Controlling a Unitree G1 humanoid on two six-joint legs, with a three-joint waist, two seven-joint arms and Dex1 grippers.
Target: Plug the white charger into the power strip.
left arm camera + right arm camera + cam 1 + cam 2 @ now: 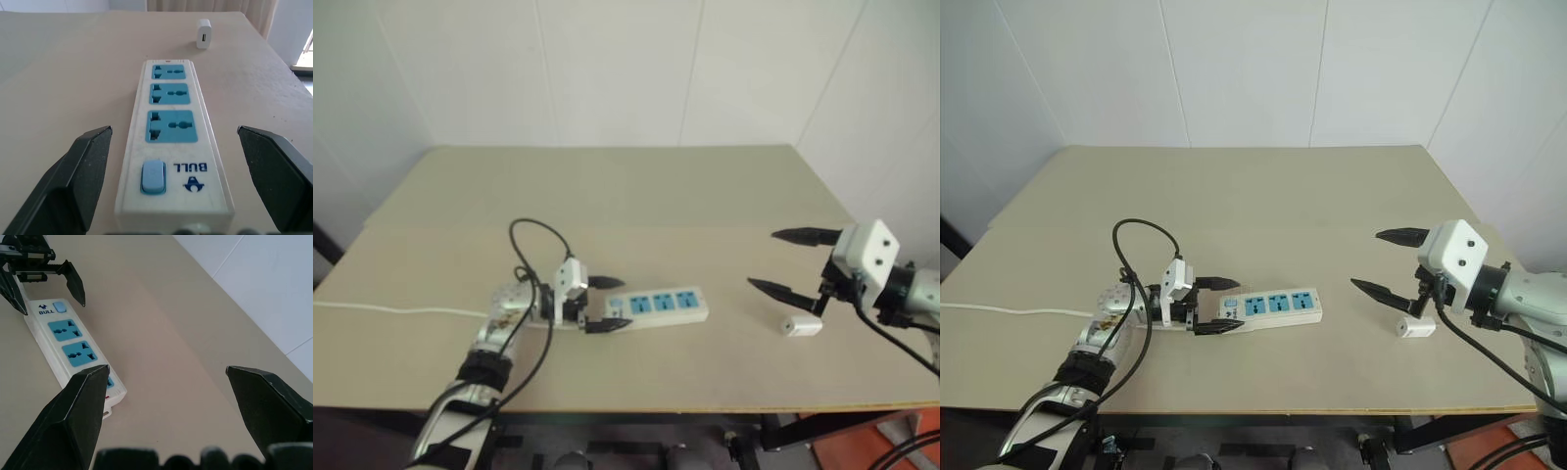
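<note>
Two grippers with black fingers hang over the beige tabletop point(636, 196), both spread wide and grasping nothing. The long white plastic power strip point(658, 305) with its row of blue socket faces lies flat near the table's front edge, running roughly from nine o'clock to three o'clock. The left gripper point(608, 304) sits at the strip's nine-o'clock end, one finger on either side of the switch end — in the left wrist view both fingers stand clear of the casing. The small white rounded plastic charger point(801, 326) lies on the table off the strip's three-o'clock end, apart from it. The right gripper point(790, 262) hovers just above the charger, at about its twelve o'clock, not touching it.
</note>
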